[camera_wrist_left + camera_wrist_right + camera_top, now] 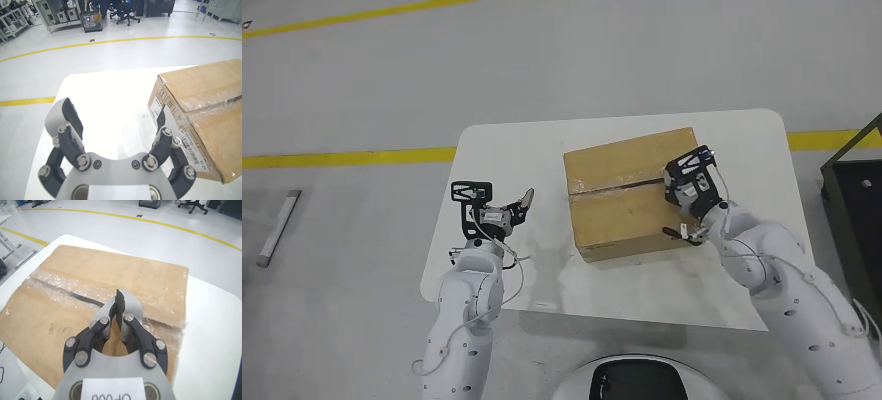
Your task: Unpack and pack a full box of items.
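Two claws, one box, one worktop. Right claw [118,296] [674,185]: pads pressed together, nothing seen between them, poised over the box [113,272] top at the centre seam, close to the box edge on the right arm's side; cannot tell whether the tips touch the cardboard. Left claw [115,106] [499,195]: spread wide, empty, above bare worktop [105,91] near the box's [208,106] labelled end, apart from it. The single cardboard box [627,200] sits on the white worktop [532,160], toward the right arm's half, both top flaps down. One strip of clear tape [56,279] runs along the seam, wrinkled, with a dark slit showing along part of it; the tape end near the right claw looks lifted and crumpled. Contents hidden by the shut flaps, so no item count. The left wrist view cuts the box's far part off at the frame edge. Printed labels [191,149] on the box end and a pen scribble [58,330] on the top are too small or faint to make out.
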